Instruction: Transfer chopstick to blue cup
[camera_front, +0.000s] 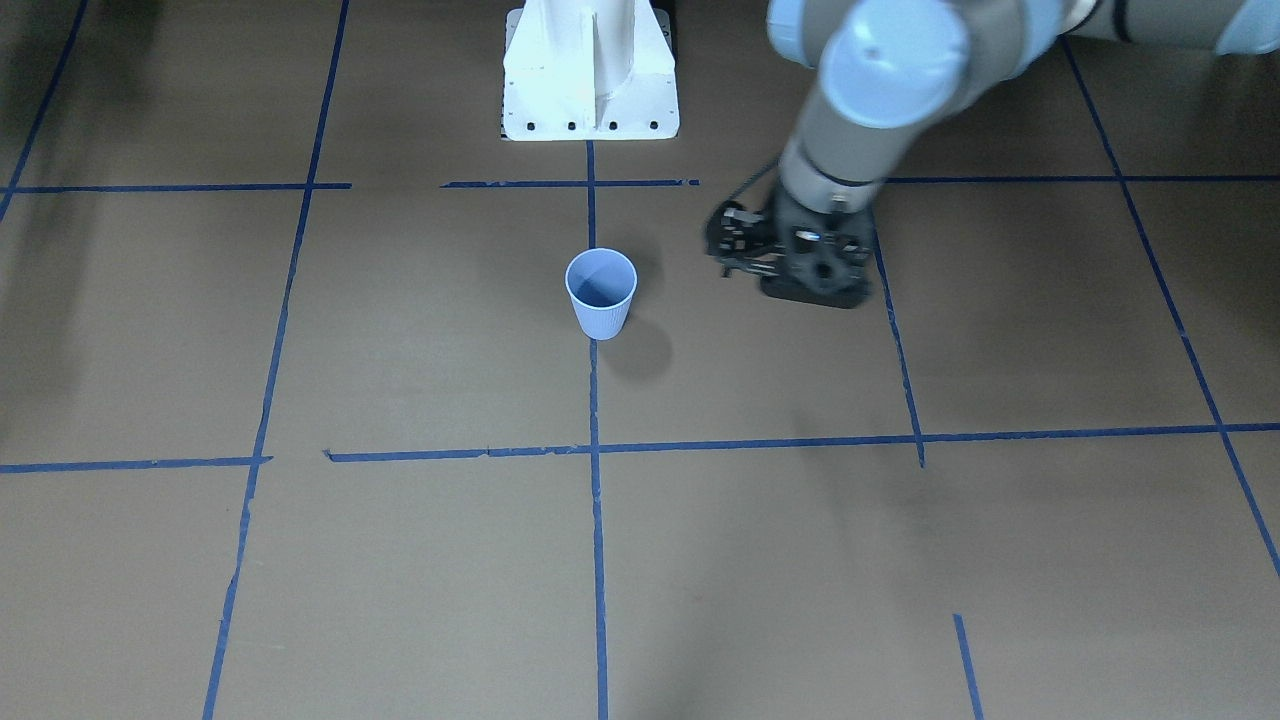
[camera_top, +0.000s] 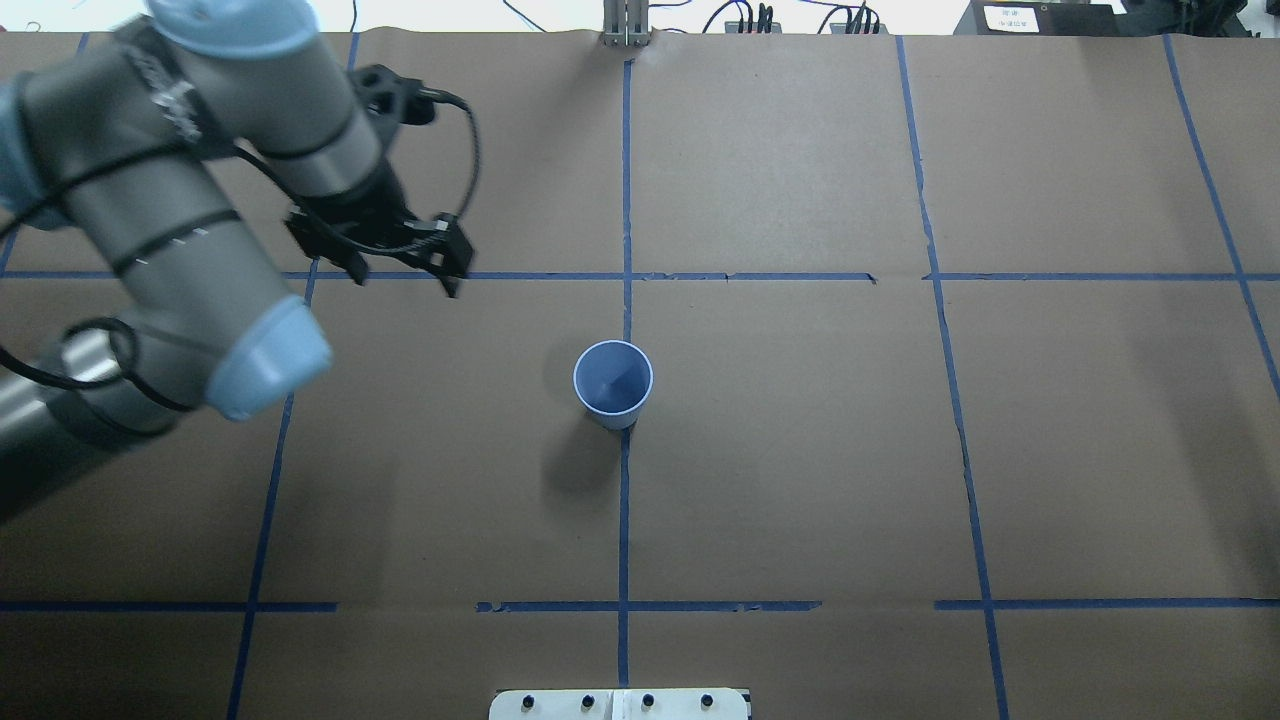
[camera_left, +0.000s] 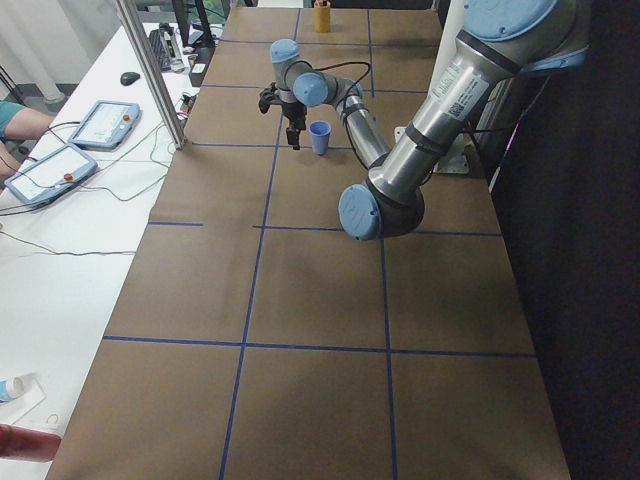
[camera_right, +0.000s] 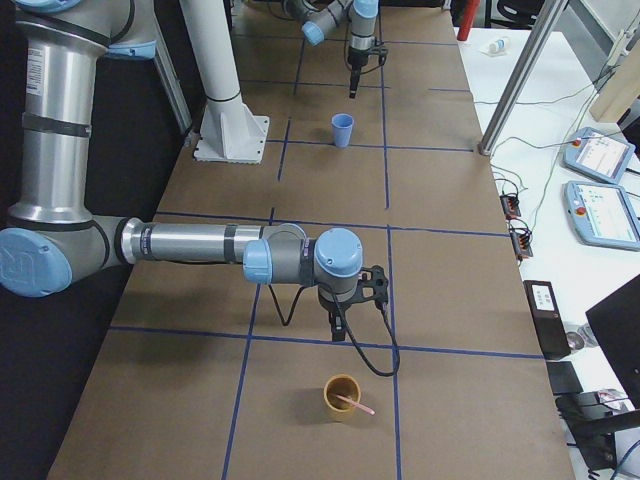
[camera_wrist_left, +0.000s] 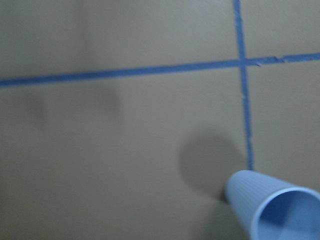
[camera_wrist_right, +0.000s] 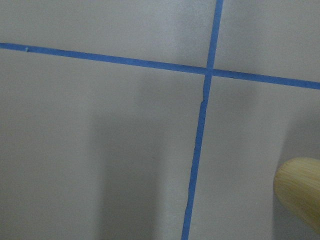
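Note:
The blue cup (camera_top: 612, 383) stands upright and empty at the table's middle, also seen in the front view (camera_front: 600, 292) and the left wrist view (camera_wrist_left: 272, 205). My left gripper (camera_top: 405, 280) is open and empty, hovering to the left of and beyond the cup, apart from it. One pink chopstick (camera_right: 355, 404) leans in a tan cup (camera_right: 342, 397) at the table's right end. My right gripper (camera_right: 340, 328) hangs just above and behind that tan cup; I cannot tell whether it is open or shut.
Blue tape lines grid the brown paper table top. The white robot base (camera_front: 590, 75) stands at the table's near edge, in front of the blue cup. The tan cup's lower side shows at the right edge of the right wrist view (camera_wrist_right: 300, 192). Operators' pendants lie on a side bench (camera_right: 600, 190).

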